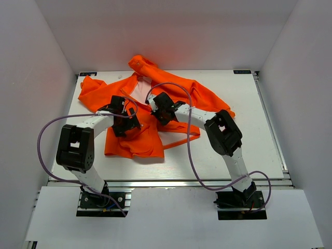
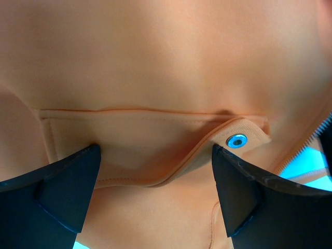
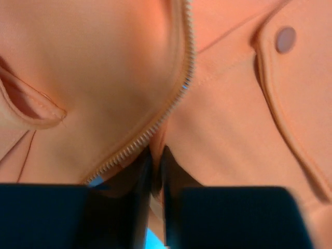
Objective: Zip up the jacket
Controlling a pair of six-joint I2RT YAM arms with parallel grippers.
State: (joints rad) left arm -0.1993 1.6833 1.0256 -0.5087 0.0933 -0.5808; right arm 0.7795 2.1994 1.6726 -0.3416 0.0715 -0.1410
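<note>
You see the jacket (image 1: 148, 96) crumpled on the desk (image 1: 249, 150), left and middle, with its collar past the far edge. Your left end effector (image 2: 155, 155) is spread over a flap pocket (image 2: 129, 137). The right end effector (image 3: 155, 161) pinches jacket fabric beside the zipper (image 3: 171, 104). Free room lies on the right.

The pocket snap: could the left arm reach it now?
Probably yes: the left gripper hangs open over the jacket, and the snap lies uncovered just beside one finger.

Bright, even light, soft shadows; close up (wrist views) the jacket (image 3: 233, 129) blurs.
</note>
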